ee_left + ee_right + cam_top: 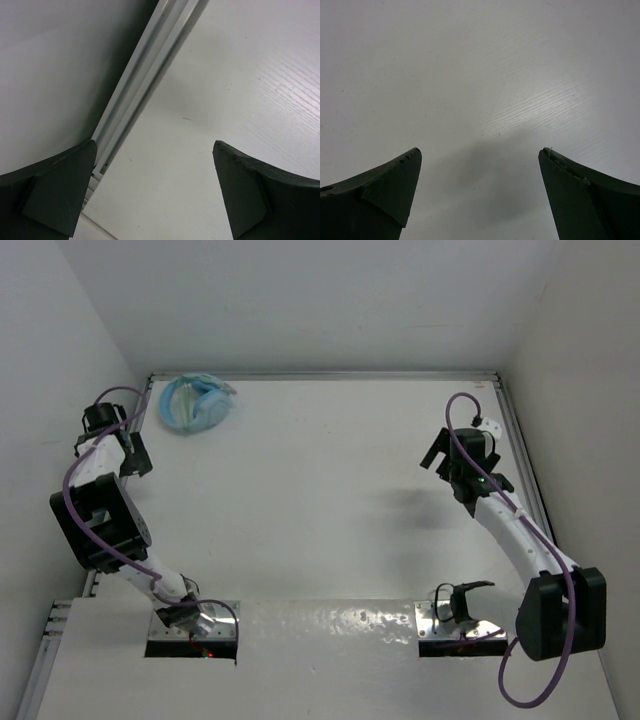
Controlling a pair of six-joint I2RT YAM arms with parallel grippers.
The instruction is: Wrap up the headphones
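Note:
The light blue headphones lie in the far left corner of the table in the top view, folded together with the pale cable bunched on them. My left gripper is open and empty by the left rail, a short way in front of the headphones; the left wrist view shows only bare table and rail between its fingers. My right gripper is open and empty at the right side, far from the headphones; the right wrist view shows only bare table.
A metal rail runs along the table's left edge against the white wall. Rails also border the back and right edges. Purple robot cables loop along both arms. Two base plates sit at the near edge.

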